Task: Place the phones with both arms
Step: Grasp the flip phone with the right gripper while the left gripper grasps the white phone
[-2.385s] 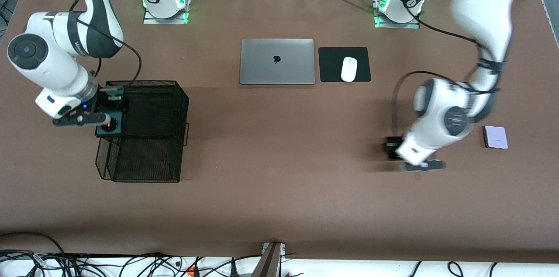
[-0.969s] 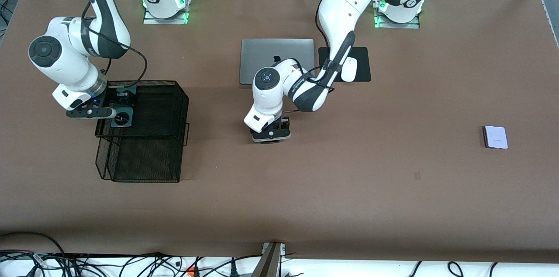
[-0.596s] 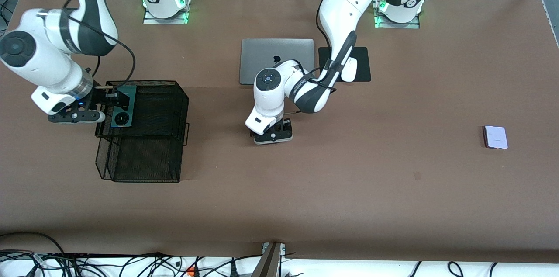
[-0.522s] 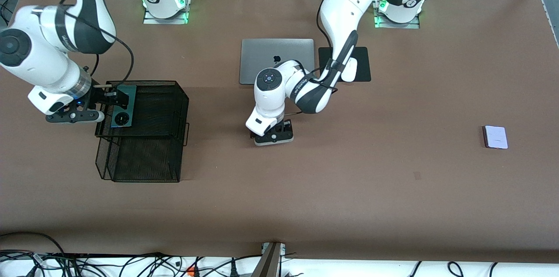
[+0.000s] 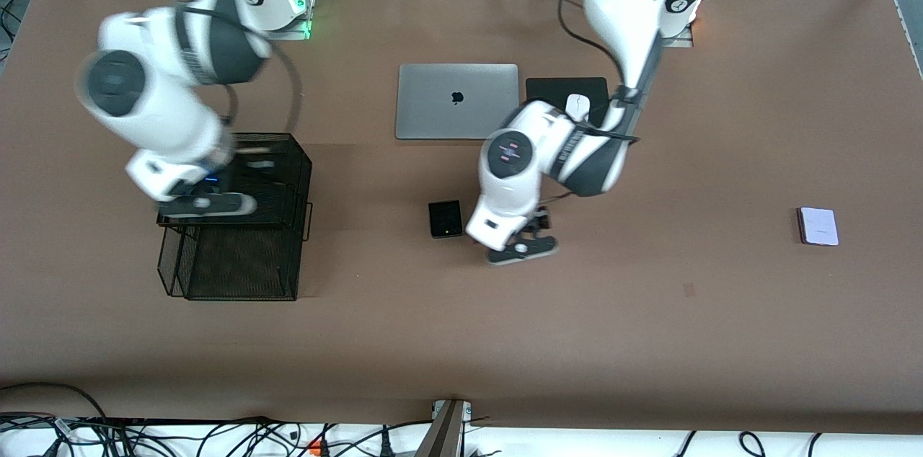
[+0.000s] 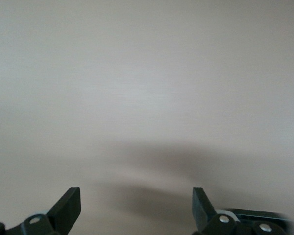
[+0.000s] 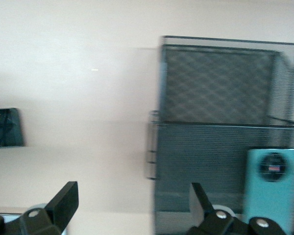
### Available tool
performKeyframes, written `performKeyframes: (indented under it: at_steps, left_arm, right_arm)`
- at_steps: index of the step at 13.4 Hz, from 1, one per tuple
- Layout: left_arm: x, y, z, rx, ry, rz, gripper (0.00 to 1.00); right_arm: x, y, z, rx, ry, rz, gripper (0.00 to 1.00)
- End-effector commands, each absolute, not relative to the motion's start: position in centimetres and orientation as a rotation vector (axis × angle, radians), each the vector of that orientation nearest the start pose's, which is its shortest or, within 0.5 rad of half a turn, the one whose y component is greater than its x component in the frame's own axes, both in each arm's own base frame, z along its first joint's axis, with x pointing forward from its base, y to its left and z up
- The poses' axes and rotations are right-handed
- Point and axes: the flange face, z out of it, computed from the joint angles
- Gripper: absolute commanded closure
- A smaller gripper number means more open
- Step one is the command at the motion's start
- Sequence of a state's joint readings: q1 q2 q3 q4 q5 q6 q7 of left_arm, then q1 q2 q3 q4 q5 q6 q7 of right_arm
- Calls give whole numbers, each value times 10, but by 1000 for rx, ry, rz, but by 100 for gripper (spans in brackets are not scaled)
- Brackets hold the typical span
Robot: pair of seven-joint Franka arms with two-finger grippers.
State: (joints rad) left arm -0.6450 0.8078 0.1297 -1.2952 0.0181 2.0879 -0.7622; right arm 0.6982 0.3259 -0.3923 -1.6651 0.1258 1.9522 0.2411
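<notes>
Three phones are spread across a brown table [image 5: 649, 342]. The small squarish black phone [image 5: 445, 218] lies flat and free near the table's middle, nearer the front camera than the closed silver laptop [image 5: 457, 101]. The left gripper [image 5: 524, 244] hangs just beside it, toward the left arm's end, jaws spread wide and empty over bare table.

The long dark-green phone [image 7: 271, 188] lies flat on the upper tier of a black wire-mesh rack [image 5: 238, 219] at the right arm's end. Its round camera ring faces up. Its long axis seems to run along the rack's depth, from the robots' bases toward the front camera, though the right arm hides it in the front view. The right gripper [image 5: 205, 203] hovers over that rack with its jaws wide apart, holding nothing.

The pale lilac-white phone [image 5: 818, 226] rests flat, well apart from the others, at the left arm's end. Its slightly longer side points toward the front camera.

All three look like thin, rigid slabs, probably light but with slick, breakable faces. The safest hold is likely across the narrow width, pinching the two long edges near the middle, since they lie flush with little edge to catch.
</notes>
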Motion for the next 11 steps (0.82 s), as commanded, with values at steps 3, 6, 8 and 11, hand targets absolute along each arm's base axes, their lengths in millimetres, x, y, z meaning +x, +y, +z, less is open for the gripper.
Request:
performKeyframes:
  at_steps: [3, 6, 8, 11]
  left_arm:
    - [640, -242, 269, -3023, -128, 81, 0]
    - [649, -138, 281, -3012, 60, 128, 0]
    - [651, -73, 286, -2980, 169, 137, 0]
    - [644, 28, 289, -2995, 292, 106, 0]
  right_arm:
    - [610, 385, 358, -3109, -124, 43, 0]
    - [594, 450, 290, -3105, -132, -89, 0]
    - [586, 471, 251, -3104, -129, -171, 0]
    - [576, 483, 220, -3104, -144, -198, 0]
